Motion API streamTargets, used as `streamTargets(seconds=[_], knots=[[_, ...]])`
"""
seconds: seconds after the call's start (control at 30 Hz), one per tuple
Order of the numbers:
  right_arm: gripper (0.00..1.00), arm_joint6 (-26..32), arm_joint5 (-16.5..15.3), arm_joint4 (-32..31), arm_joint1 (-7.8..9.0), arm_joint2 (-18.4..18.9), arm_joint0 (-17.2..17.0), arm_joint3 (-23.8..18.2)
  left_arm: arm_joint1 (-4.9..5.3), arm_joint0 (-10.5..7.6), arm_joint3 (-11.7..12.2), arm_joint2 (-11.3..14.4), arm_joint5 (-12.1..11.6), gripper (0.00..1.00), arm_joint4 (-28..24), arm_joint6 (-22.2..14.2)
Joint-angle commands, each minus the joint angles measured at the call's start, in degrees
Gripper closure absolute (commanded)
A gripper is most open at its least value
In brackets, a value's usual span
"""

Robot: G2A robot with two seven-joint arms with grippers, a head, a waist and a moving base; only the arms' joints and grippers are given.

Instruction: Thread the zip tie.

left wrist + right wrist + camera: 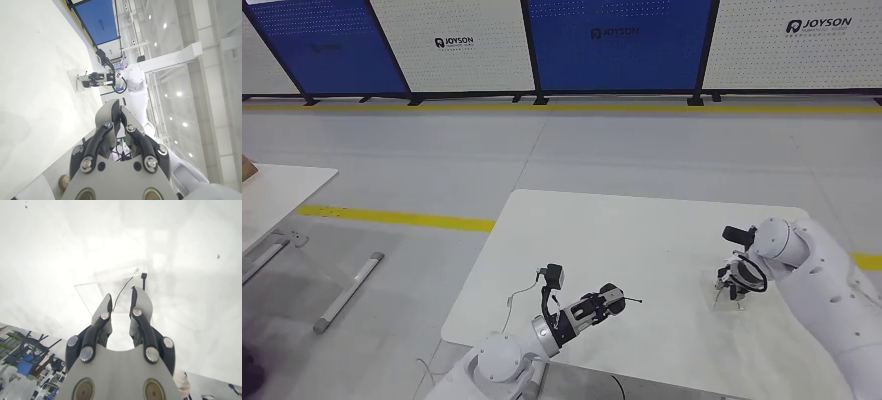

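Clear acrylic plate (88, 294) lies flat on the white counter (642, 230), near its right side, w/ the right fingers (140, 302) directly over it.

The right wrist view gives the close detail. A black zip tie (143, 279) sits at the plate's far corner, w/ its square head at the end away from the fingers. Its short strap runs behind one finger. A thin black curved strand (122, 291) arcs across the plate btwn the two fingers. Can't tell whether strand & strap are one piece.

In the top view the plate is a pale patch under the fingers, and the tie is too small to make out. The left wrist view sees the right arm side-on from across the counter. Its wrist is bent so the fingers point down at the plate.

Left arm is raised by the counter's front edge, its forearm approx level. The left fingers (105, 113) point across toward the right arm, well apart from the plate.

Left fingers: pads pressed together at the tips. The top view shows a thin dark sliver past the tips; can't tell what it is.

Right fingers: part-open and gripping nothing. The strand lies in the gap, its near end just beside one pad, not pinched.
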Motion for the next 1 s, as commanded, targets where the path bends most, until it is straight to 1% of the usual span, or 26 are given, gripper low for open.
streamTargets(seconds=[0.0, 0.23, 0.37, 0.53, 0.57, 0.67, 0.87, 0.97], knots=[[0.76, 0.00, 0.00, -0.11, -0.74, -0.34, 0.60, 1.38, 0.00, 0.00, 0.00, 0.00, 0.00, 1.00, 0.00, 0.00], [0.76, 0.00, 0.00, -0.89, -2.79, -1.44, 2.30, 5.41, 0.00, 0.00, 0.00, 0.00, 0.00, 1.00, 0.00, 0.00], [0.78, 0.00, 0.00, -1.32, -3.74, -1.72, 3.02, 7.33, 0.00, 0.00, 0.00, 0.00, 0.00, 1.00, 0.00, 0.00], [0.81, 0.00, 0.00, -1.79, -4.74, -1.83, 3.65, 9.20, 0.00, 0.00, 0.00, 0.00, 0.00, 1.00, 0.00, 0.00], [0.80, 0.00, 0.00, -1.89, -4.98, -1.90, 3.78, 9.59, 0.00, 0.00, 0.00, 0.00, 0.00, 1.00, 0.00, 0.00], [0.82, 0.00, 0.00, -2.12, -5.50, -2.06, 4.13, 10.52, 0.00, 0.00, 0.00, 0.00, 0.00, 1.00, 0.00, 0.00], [0.82, 0.00, 0.00, -2.56, -6.55, -2.53, 4.99, 12.83, 0.00, 0.00, 0.00, 0.00, 0.00, 1.00, 0.00, 0.00], [0.87, 0.00, 0.00, -2.71, -7.01, -2.72, 5.43, 13.96, 0.00, 0.00, 0.00, 0.00, 0.00, 1.00, 0.00, 0.00]])
